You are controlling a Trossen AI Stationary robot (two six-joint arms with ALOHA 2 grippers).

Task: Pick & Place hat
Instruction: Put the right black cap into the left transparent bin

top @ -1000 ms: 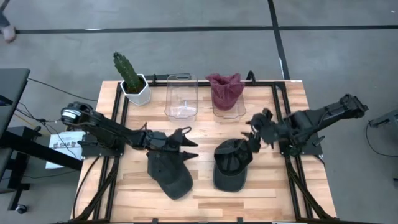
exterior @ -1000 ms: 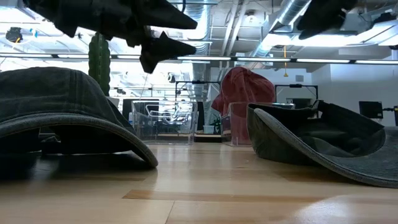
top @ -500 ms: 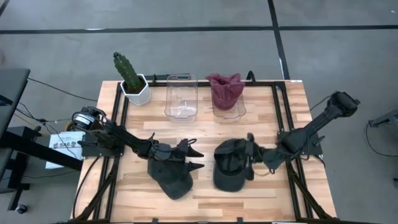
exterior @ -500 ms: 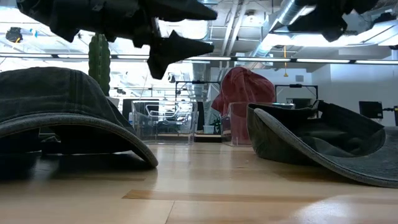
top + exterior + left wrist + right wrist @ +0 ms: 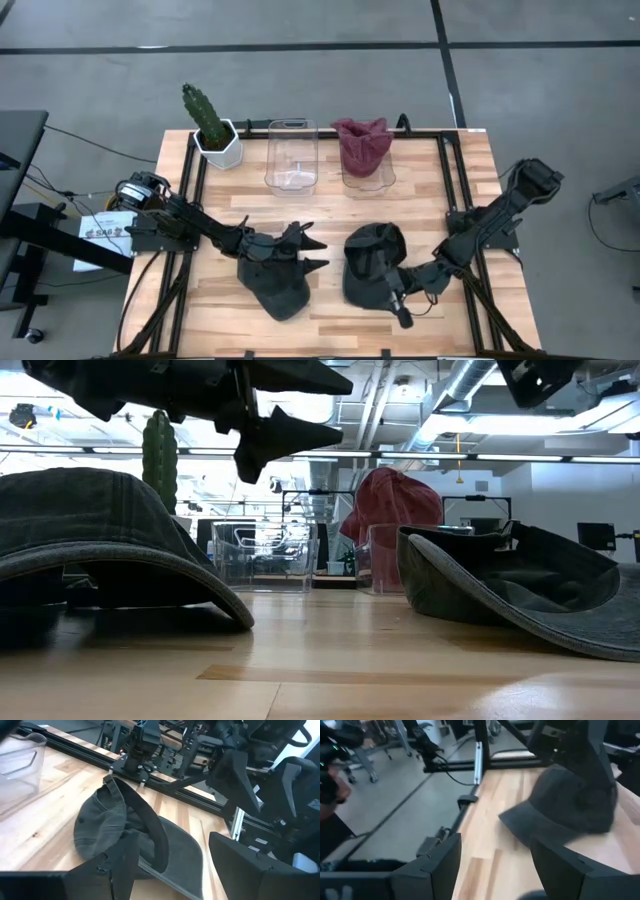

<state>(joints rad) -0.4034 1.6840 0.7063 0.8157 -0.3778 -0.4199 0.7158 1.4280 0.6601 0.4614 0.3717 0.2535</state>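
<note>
Now, from above, two dark hats are seen on the wooden table point(image 5: 330, 205): the left hat point(image 5: 272, 282) lies crown up, the right hat point(image 5: 372, 264) upturned beside it. The left gripper point(image 5: 306, 252) is held over the left hat's far edge, fingers spread open. The right gripper point(image 5: 396, 300) is lowered at the right hat's near right edge, fingers parted, nothing seen gripped. Along the far edge a cactus point(image 5: 205, 115) in a white pot, an empty clear bin point(image 5: 291, 153) and a second clear bin point(image 5: 367, 172) holding a maroon hat point(image 5: 362, 141) are lined up. At table height, the left hat point(image 5: 95, 530) is shown dome up, the right hat point(image 5: 520, 585) tilted open, with the left gripper point(image 5: 300, 405) hanging spread above and between them. Through the left wrist, the right hat point(image 5: 130, 835) is framed between open fingers point(image 5: 245, 862). Through the right wrist, the left hat point(image 5: 570, 802) is seen beyond wide-set fingers point(image 5: 442, 862), and a person's blurred hand point(image 5: 332, 785) is glimpsed off the table.
</note>
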